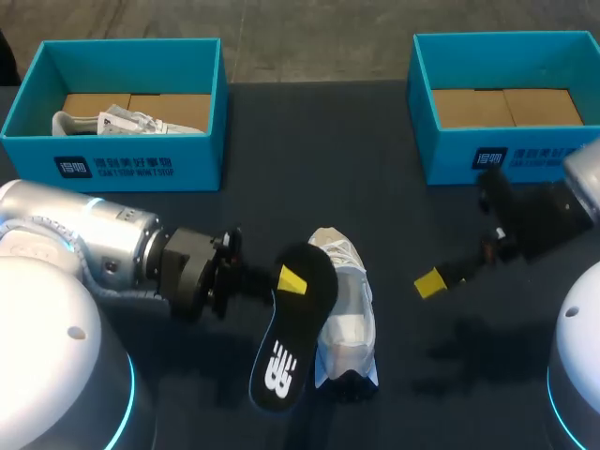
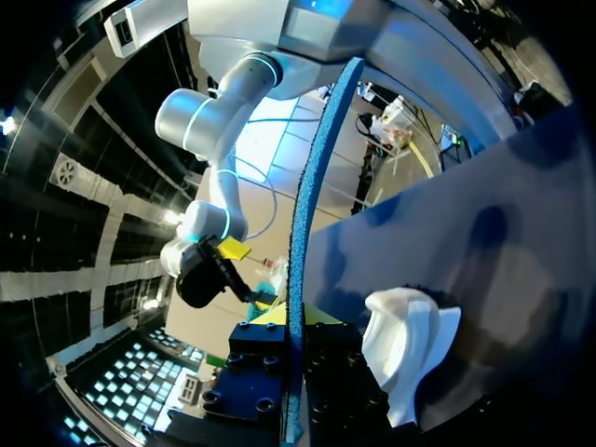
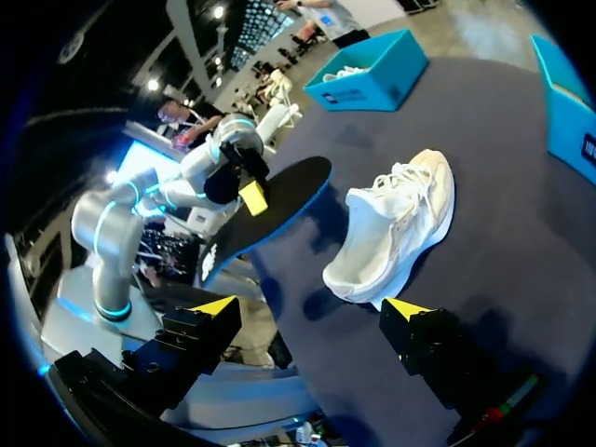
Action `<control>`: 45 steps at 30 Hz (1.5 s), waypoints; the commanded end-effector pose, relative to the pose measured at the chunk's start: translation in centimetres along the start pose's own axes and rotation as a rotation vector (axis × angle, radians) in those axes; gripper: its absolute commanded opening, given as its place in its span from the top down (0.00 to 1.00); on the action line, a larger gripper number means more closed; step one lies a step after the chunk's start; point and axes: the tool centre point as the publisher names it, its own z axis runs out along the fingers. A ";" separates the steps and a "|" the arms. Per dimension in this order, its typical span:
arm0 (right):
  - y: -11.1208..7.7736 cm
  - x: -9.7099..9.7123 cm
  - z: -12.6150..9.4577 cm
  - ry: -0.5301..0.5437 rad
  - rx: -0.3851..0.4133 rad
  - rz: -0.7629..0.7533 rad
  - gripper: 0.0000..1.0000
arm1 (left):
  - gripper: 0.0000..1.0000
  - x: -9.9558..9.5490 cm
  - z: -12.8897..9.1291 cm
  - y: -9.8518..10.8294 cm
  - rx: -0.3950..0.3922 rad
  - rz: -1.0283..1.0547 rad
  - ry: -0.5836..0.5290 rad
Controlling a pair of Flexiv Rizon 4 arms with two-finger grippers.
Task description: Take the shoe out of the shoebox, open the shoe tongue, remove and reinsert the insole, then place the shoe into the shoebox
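Both fingers of the left gripper (image 2: 293, 324) were clamped on the black insole (image 1: 298, 328), which was held off the table (image 1: 431, 375) w/ one face turned up, just beside the white shoe (image 1: 349, 314). That shoe lay on the table near the middle, btwn the two arms. The right gripper (image 3: 309, 307) hung over the table on the shoe's other side, fingers wide apart. The left shoebox (image 1: 141, 167) held a 2nd white shoe (image 1: 117, 122) on brown cardboard. The right shoebox (image 1: 455, 157) showed its brown cardboard floor.
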 end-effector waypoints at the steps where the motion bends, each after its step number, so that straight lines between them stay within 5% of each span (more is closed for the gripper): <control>1: -1.4 1.0 -0.2 -0.068 -0.012 -0.043 0.00 | 1.00 0.8 0.5 -0.3 0.013 -0.022 -0.005; 22: -1.9 1.3 0.2 -0.108 0.026 -0.090 0.00 | 1.00 1.7 1.4 -1.1 0.030 -0.063 0.002; 35: -2.6 1.5 0.5 -0.290 0.109 -0.336 0.00 | 1.00 2.6 2.4 -1.4 0.059 -0.132 0.000; 45: -3.5 1.3 0.9 -0.309 0.130 -0.457 0.00 | 1.00 3.3 2.9 -2.1 0.079 -0.165 -0.006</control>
